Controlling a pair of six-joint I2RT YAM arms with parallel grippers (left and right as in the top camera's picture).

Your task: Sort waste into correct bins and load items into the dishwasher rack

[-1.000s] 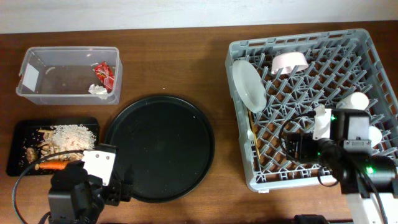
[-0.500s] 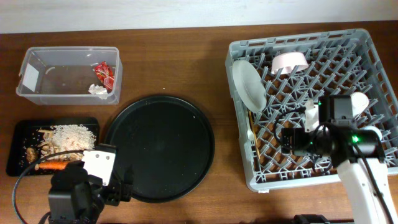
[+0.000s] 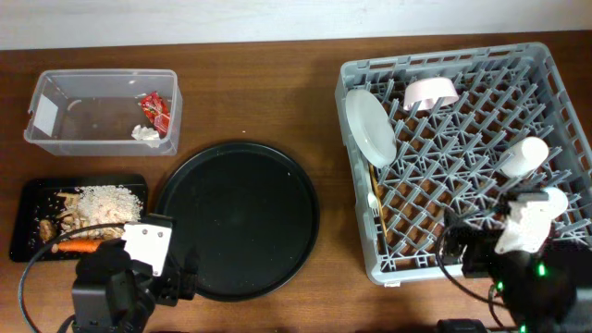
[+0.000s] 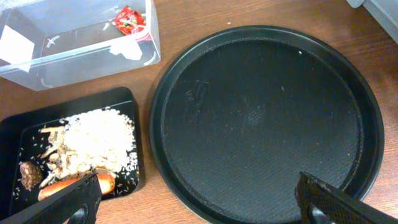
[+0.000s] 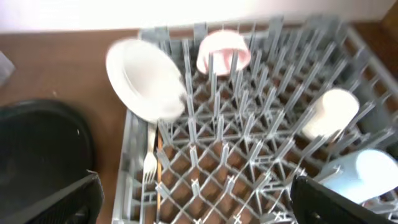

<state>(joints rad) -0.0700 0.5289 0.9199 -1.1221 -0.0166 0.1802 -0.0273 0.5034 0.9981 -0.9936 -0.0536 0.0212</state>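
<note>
The grey dishwasher rack holds a white plate, a white bowl, a small white cup, a light blue cup, a white fork and a thin wooden stick. The clear tub holds the red wrapper and white tissue. The flat black tray holds rice, a carrot and a brown scrap. My left gripper is open and empty at the round tray's near edge. My right gripper is open and empty at the rack's front edge.
The large round black tray lies between the bins and the rack. In the right wrist view the plate, bowl, fork and both cups stand among the pegs.
My right arm has risen. The left arm has not moved.
</note>
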